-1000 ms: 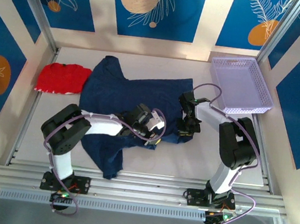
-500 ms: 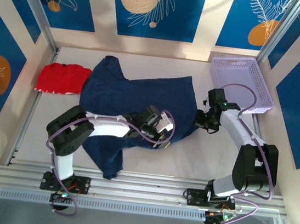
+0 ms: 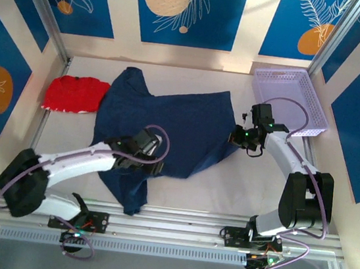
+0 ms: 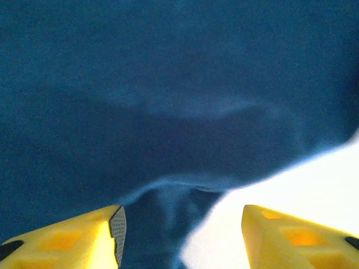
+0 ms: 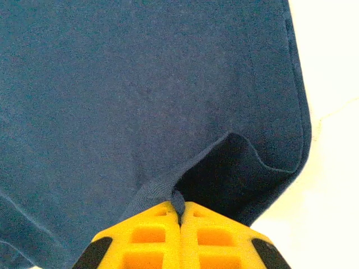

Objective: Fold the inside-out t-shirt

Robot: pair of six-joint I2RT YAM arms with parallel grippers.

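Currently the right claw [image 5: 178,212] pinches a thin hem fold of the inside-out t-shirt [image 3: 168,123], which lies rumpled mid-worktop [image 3: 246,189]. The left claw [image 4: 182,235] hangs spread above the near edge. Risk: so slight a bite may slip under tension.

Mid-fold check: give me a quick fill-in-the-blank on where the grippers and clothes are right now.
The right gripper is ____ on the edge of the t-shirt.
The left gripper hangs ____ above the t-shirt, holding nothing.
The garment left of the t-shirt is ____.
The basket sits at the far ____ corner of the table.
Missing words: shut; open; red; right.
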